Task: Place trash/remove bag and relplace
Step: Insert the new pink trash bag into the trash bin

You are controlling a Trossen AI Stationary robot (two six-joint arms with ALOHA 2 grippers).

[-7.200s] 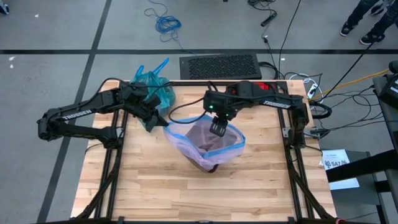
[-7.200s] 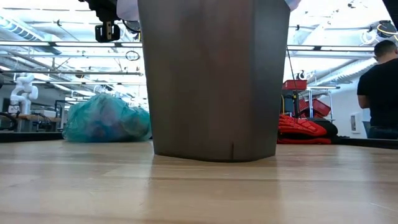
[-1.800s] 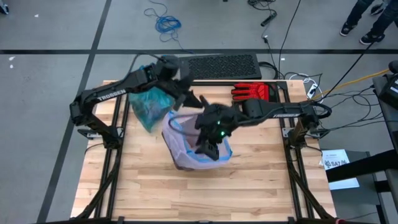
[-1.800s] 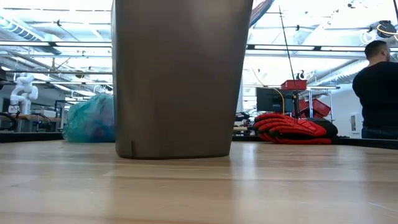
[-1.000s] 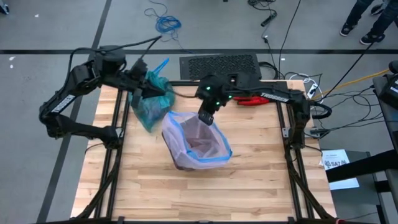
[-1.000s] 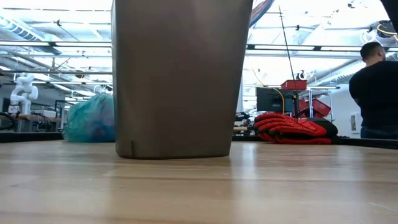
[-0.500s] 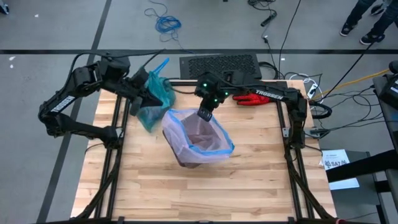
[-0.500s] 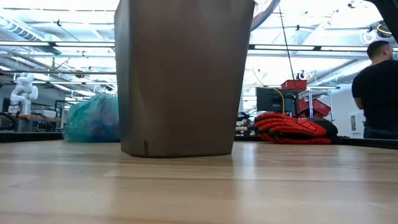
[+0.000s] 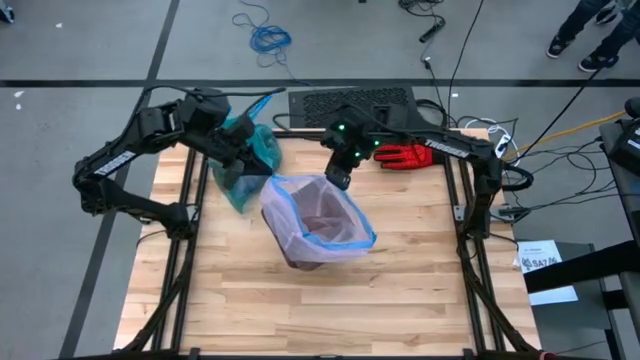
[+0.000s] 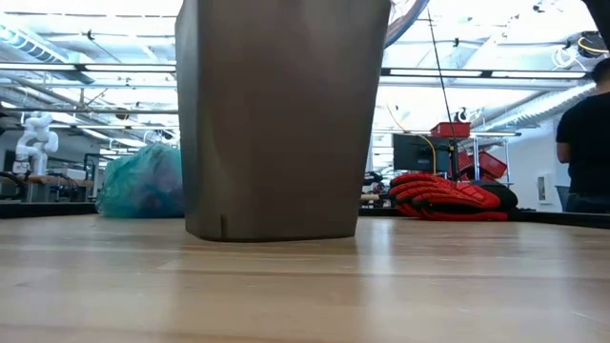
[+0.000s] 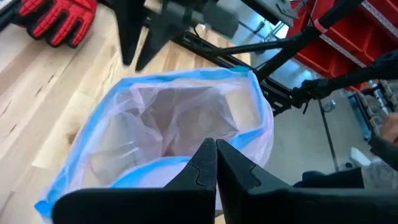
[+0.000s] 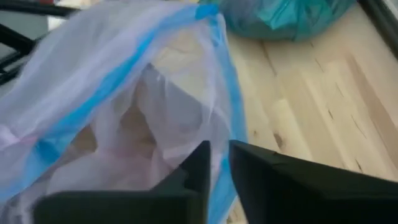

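Note:
A grey bin [image 10: 276,114] stands mid-table, lined with the pale pink bag [image 9: 318,222], whose blue-strip rim is spread over the bin's top. The teal bag [image 9: 246,160] sits full and bunched on the table's far left part, also seen in the low view [image 10: 143,181]. No loose trash scraps show. My right gripper [image 9: 340,178] is just off the pink bag's far rim, slightly open and empty. My left gripper [image 11: 216,152] is shut and hovers between the teal bag and the bin's left rim. I cannot tell whether it touches either. My right gripper hovers by the pink bag's rim, on the bin's far side, coming from above and the far side. Nothing is between the two fingers [image 12: 196,163]. The bag stays draped over the bin, which stands on the table.
A red glove [image 9: 405,155] lies at the table's far right edge, seen low too [image 10: 443,195]. A black grille panel [image 9: 352,103] sits just beyond the far edge. Bare wood [image 9: 300,310] stretches along the near half. A person [image 10: 586,143] stands in the room behind.
My left arm has risen, its gripper staying beside the teal bag. My right gripper has shifted slightly left along the far rim. The bin has slid a little to the left.

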